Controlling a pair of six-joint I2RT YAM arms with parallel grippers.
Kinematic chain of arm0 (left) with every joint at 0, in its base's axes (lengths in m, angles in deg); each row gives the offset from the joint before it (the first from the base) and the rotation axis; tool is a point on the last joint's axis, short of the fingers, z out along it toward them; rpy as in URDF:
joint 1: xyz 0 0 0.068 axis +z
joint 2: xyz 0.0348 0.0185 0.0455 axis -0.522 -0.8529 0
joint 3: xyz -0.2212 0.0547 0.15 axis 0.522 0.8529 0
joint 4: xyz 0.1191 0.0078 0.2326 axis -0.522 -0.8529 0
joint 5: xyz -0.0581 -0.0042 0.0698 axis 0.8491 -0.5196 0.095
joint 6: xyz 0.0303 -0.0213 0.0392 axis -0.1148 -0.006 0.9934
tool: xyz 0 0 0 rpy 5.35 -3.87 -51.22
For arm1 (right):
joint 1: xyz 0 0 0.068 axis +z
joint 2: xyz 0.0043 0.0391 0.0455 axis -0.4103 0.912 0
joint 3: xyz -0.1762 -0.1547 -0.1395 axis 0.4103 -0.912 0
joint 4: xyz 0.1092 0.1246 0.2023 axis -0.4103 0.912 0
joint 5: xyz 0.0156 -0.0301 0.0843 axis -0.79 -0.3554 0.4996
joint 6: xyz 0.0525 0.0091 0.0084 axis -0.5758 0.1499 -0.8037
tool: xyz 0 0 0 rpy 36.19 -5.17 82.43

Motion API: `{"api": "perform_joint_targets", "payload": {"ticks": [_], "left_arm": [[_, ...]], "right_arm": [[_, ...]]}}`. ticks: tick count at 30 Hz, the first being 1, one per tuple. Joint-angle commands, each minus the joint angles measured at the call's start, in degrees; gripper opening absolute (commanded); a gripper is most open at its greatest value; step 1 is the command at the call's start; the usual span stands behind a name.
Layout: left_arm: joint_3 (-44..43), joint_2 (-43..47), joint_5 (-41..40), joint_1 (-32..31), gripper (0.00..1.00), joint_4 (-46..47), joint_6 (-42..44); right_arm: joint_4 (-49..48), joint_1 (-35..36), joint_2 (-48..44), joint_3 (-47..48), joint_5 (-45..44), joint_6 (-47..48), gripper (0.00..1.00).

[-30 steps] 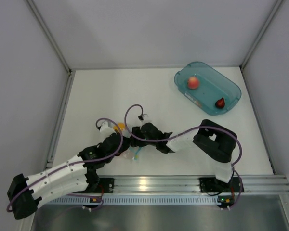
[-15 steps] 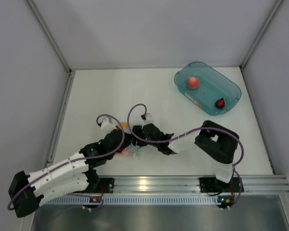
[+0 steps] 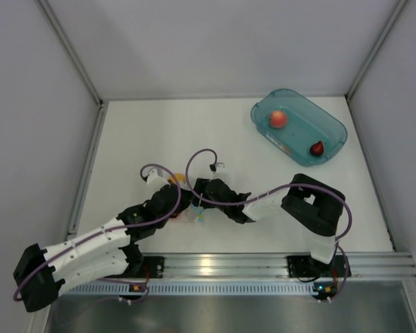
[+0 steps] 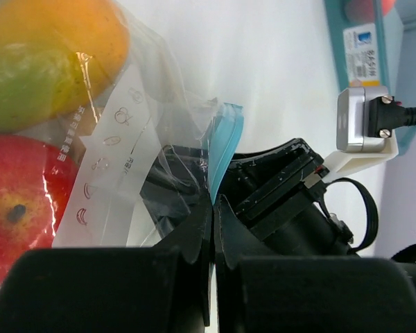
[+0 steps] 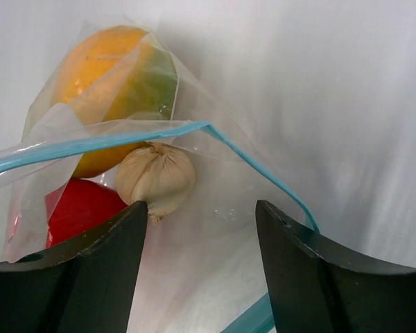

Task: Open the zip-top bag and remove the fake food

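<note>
The zip-top bag (image 4: 125,139) lies at the table's near middle, its mouth spread open (image 5: 215,201). My left gripper (image 4: 214,201) is shut on the bag's teal zip strip (image 4: 224,149). My right gripper (image 5: 201,208) is open with its fingers at the bag's mouth, holding nothing. Inside the bag are fake food pieces: a yellow-orange mango (image 5: 114,83), a red tomato-like ball (image 5: 83,208) and a pale garlic bulb (image 5: 156,177). From above, both grippers meet over the bag (image 3: 194,214), which is mostly hidden under them.
A teal translucent tub (image 3: 329,125) stands at the back right, holding a pinkish peach ball (image 3: 278,118) and a small dark red piece (image 3: 317,148). Walls close in the left, back and right sides. An aluminium rail (image 3: 229,263) runs along the near edge.
My right gripper's jaws have spread wider at the bag's mouth. Both arms have shifted slightly to the right; the left gripper stays shut on the zip strip.
</note>
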Motion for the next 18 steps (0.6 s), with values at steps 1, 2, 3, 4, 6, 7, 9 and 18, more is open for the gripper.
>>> {"api": "perform_joint_targets", "payload": {"ticks": [1, 2, 3, 4, 6, 7, 9, 18], "left_arm": [[-2.2, -0.3, 11.9, -2.1, 0.00, 11.4, -1.9], [-2.7, -0.9, 12.6, -2.1, 0.00, 11.4, -2.0], [-3.2, -1.6, 12.8, -2.1, 0.00, 11.6, -2.1], [-3.5, -1.9, 13.3, -2.1, 0.00, 11.8, -2.1], [-4.2, -2.4, 14.7, -2.2, 0.00, 14.8, -2.3], [-4.4, -2.7, 15.2, -2.2, 0.00, 15.5, -2.6], [-5.6, -3.2, 16.4, -2.2, 0.00, 16.1, -2.6], [-5.7, -2.6, 14.8, -2.2, 0.00, 15.9, -1.1]], "right_arm": [[0.9, 1.3, -6.0, -1.5, -6.8, 0.4, 0.65], [2.6, 1.3, -7.1, -1.7, -7.8, 1.0, 0.65], [4.1, 1.3, -9.3, -2.1, -8.6, 2.3, 0.64], [6.8, 1.3, -10.6, -2.3, -10.9, 3.1, 0.64], [9.6, 1.3, -14.3, -2.9, -13.3, 5.3, 0.64], [13.8, 1.1, -15.5, -2.9, -15.7, 6.3, 0.64], [18.5, 0.7, -18.5, -2.0, -17.0, 9.5, 0.64], [39.1, -5.2, -26.0, 1.4, -19.6, 19.9, 0.61]]}}
